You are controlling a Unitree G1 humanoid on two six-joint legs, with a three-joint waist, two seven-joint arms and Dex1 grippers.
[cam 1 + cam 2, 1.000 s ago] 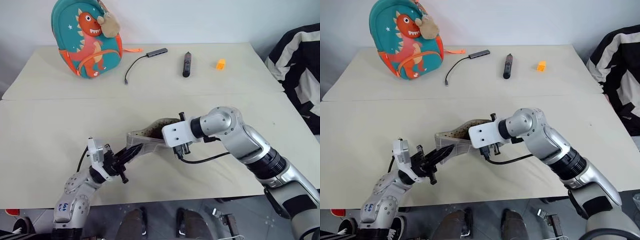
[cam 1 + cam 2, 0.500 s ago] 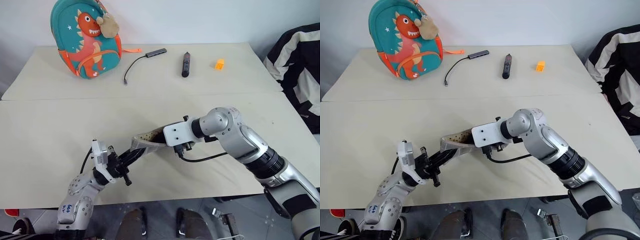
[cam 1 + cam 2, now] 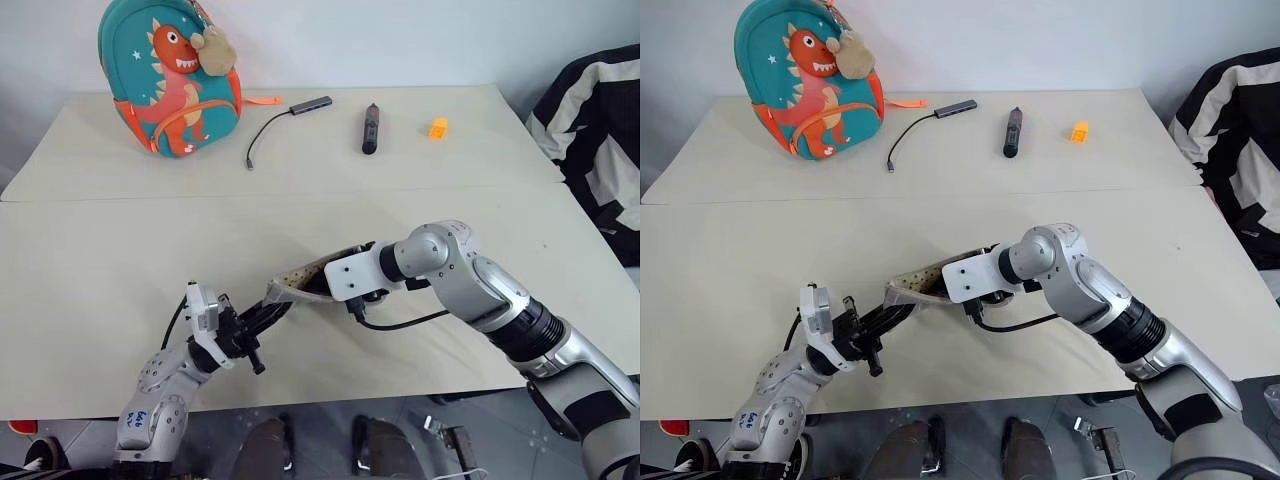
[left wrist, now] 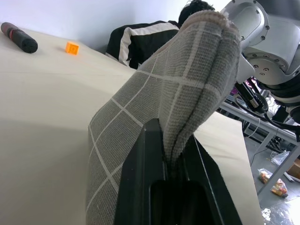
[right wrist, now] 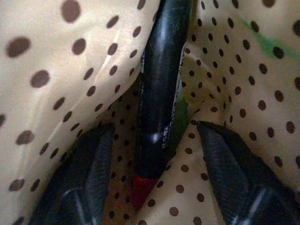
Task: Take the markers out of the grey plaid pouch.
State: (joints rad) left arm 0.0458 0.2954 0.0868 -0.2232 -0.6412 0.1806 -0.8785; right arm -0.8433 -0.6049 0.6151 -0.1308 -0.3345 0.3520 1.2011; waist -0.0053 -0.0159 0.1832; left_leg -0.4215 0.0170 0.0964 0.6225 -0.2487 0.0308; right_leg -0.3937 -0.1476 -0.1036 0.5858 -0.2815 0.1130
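The left gripper (image 4: 171,187) has its fingers clenched on one end of the flat grey plaid fabric pouch (image 4: 164,108), holding that end raised off the pale table (image 3: 120,260); a fold of the fabric sits pinched between the two fingers.

The right gripper (image 5: 154,187) is inside the open mouth of the pouch, fingers (image 5: 229,173) spread and grasping nothing. Between them, against the tan dotted lining (image 5: 61,70), lies a slim marker with a black barrel and red end (image 5: 159,93), touching neither finger. A green streak beside the barrel may be the second marker; this cannot be confirmed.

Task progress is judged early: no marker is out of the pouch. Remaining: close the fingers on the red-ended marker, withdraw it, then repeat for the green one.
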